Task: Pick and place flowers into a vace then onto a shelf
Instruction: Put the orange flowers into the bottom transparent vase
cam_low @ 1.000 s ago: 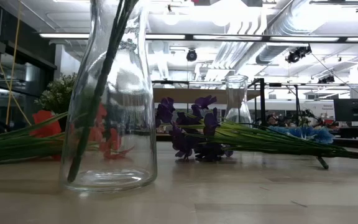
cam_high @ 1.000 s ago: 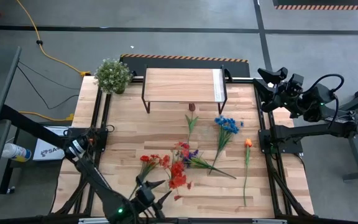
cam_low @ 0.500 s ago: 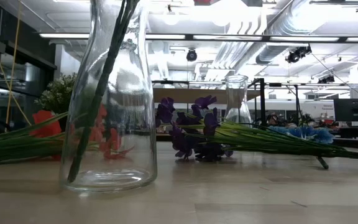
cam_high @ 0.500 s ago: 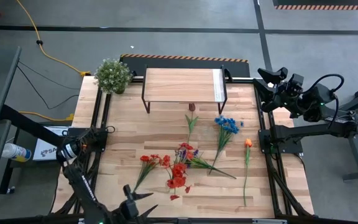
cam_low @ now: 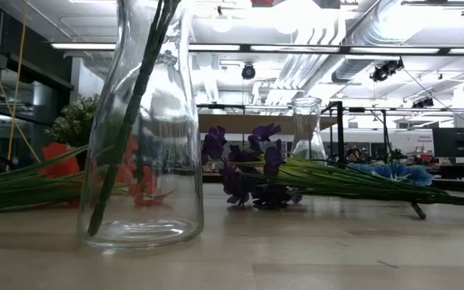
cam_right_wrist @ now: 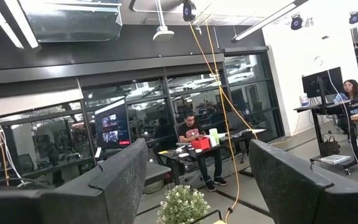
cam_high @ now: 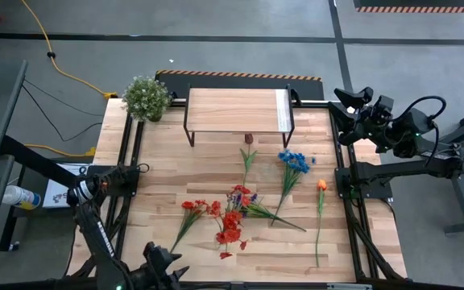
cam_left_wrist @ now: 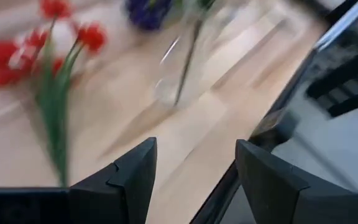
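The left end effector [cam_high: 161,266], open and empty, has pulled back toward the counter's [cam_high: 296,242] near edge, leaving the flowers [cam_high: 230,219] ungrasped.

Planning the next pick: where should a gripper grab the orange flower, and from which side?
Take the orange flower on its bare green stem, probably mid-length, coming straight down with the fingers across the stem. It lies flat on the table, bloom toward the shelf, apart from the other flowers, so the stem is clear on both sides. The bloom looks easy to crush.
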